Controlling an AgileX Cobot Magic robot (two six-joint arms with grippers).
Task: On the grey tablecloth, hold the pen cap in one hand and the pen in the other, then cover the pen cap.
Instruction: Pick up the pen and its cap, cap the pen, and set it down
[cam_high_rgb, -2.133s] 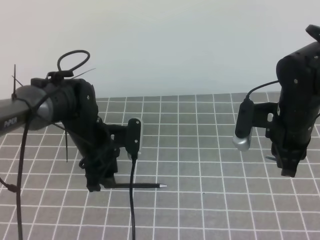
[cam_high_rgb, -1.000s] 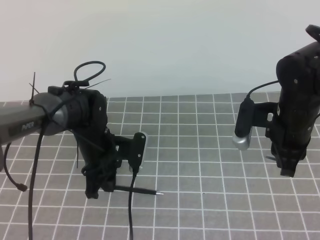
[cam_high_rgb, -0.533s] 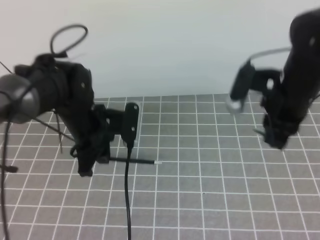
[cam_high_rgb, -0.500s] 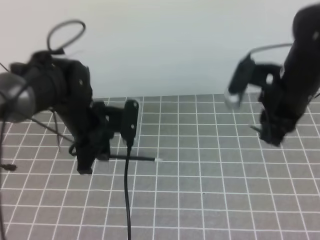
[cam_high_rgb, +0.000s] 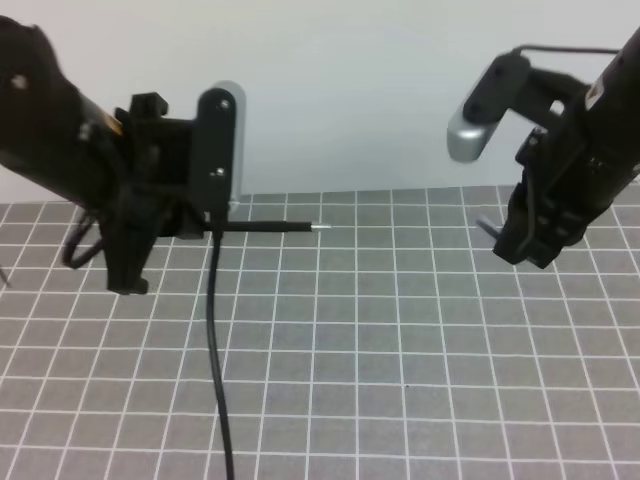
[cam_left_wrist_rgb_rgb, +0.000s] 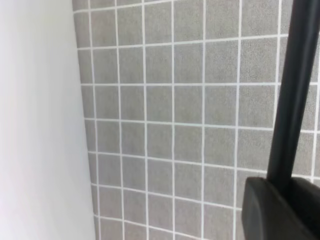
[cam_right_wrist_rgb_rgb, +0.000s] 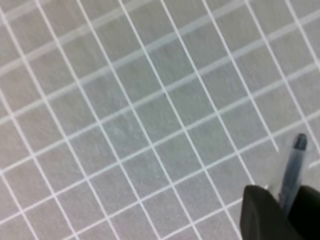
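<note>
The pen (cam_high_rgb: 270, 228) hangs level above the grey tablecloth (cam_high_rgb: 400, 340), silvery tip pointing right. My left gripper (cam_high_rgb: 160, 235) is shut on its rear end. In the left wrist view the pen (cam_left_wrist_rgb_rgb: 292, 95) runs up from between the pads of the left gripper (cam_left_wrist_rgb_rgb: 287, 200). At the right, well above the cloth, my right gripper (cam_high_rgb: 520, 245) is shut on the pen cap (cam_high_rgb: 488, 228), whose thin end pokes out to the left. In the right wrist view the dark pen cap (cam_right_wrist_rgb_rgb: 292, 167) sticks up from the right gripper (cam_right_wrist_rgb_rgb: 287, 205). A wide gap separates pen tip and cap.
A black cable (cam_high_rgb: 215, 360) hangs from the left wrist camera (cam_high_rgb: 218, 140) down across the cloth. The right wrist camera (cam_high_rgb: 480, 110) juts out to the left of the right arm. A pale wall (cam_high_rgb: 350, 90) stands behind the cloth's far edge.
The left arm has lifted the pen off the cloth and carried it up, still level. The right arm has risen and shifted left with the cap.
</note>
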